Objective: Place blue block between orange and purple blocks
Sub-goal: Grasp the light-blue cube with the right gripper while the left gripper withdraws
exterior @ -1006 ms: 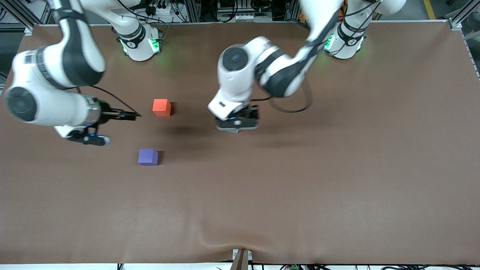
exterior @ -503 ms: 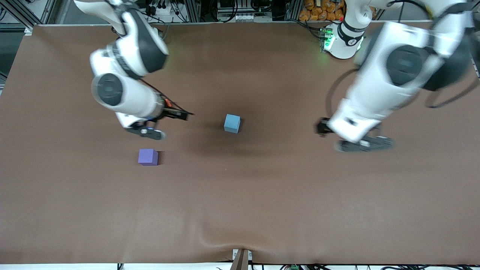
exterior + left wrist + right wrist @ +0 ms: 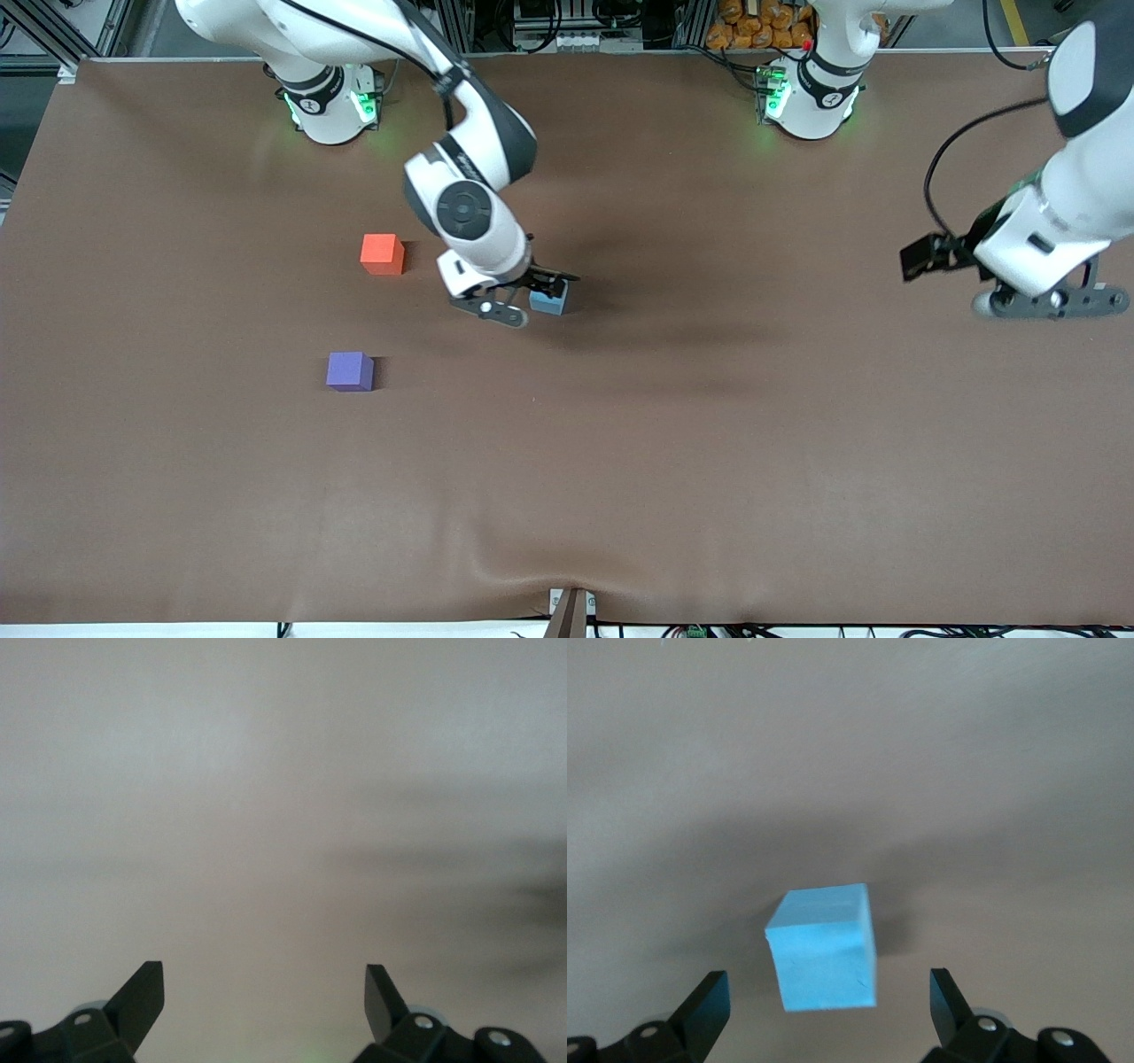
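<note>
The orange block (image 3: 382, 253) and purple block (image 3: 350, 370) lay toward my right arm's end of the brown table (image 3: 673, 461), a gap between them. My right gripper (image 3: 523, 304) hung spread wide just over the blue block (image 3: 824, 946), which sat on the mat (not yet gripped), well apart from that gap. My left gripper (image 3: 264, 994) waited, fingers wide, empty.
</note>
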